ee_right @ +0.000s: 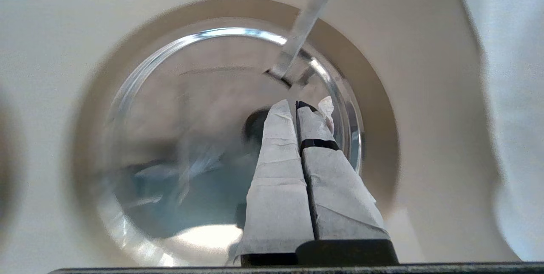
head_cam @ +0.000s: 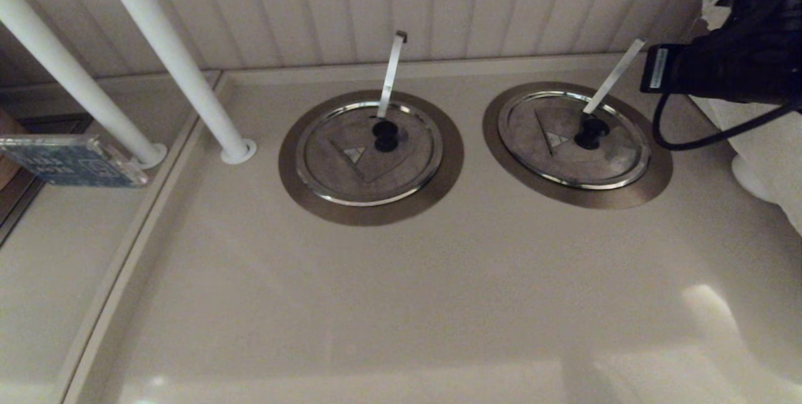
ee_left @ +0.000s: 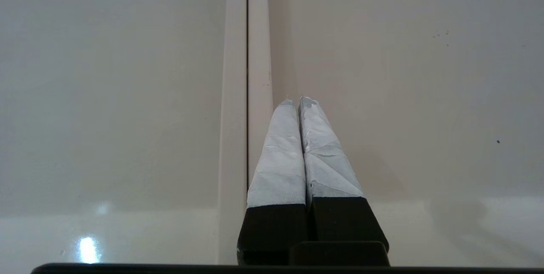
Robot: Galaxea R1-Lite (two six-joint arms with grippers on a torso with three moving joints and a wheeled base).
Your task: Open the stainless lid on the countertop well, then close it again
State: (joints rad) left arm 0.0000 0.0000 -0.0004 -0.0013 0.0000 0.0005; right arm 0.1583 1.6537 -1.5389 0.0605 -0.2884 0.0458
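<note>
Withdrawal step: right gripper [ee_right: 297, 106], jaws clenched empty, hovers over the seated stainless lid [head_cam: 573, 138]; next move is drawing back from it [head_cam: 589, 131].

Beige countertop [head_cam: 401, 304] carries two lidded wells [head_cam: 371, 158].

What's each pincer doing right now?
Left pincer: closed, empty, over bare countertop.
Right pincer: closed, empty, above the stainless lid.
</note>
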